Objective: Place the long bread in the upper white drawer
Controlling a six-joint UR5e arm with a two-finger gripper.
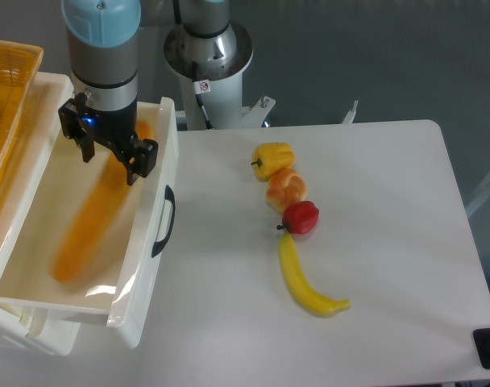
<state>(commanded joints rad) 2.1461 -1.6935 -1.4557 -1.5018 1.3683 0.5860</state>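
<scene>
The long bread [88, 230] is an orange-tan loaf lying lengthwise inside the upper white drawer [147, 270], which is pulled open with its black handle [164, 222] facing right. The loaf looks blurred while the arm is sharp. My gripper [110, 157] hangs over the far end of the loaf inside the drawer. Its jaws stand spread to either side of the loaf, and the loaf looks loose of them. The gripper hides part of the loaf just short of its far tip.
A yellow woven basket [5, 81] sits at the left behind the drawer. On the table to the right lie a yellow pepper [273, 159], a small orange bun [287, 189], a red fruit [301, 216] and a curved banana [305, 284]. The robot base [209, 50] stands at the back.
</scene>
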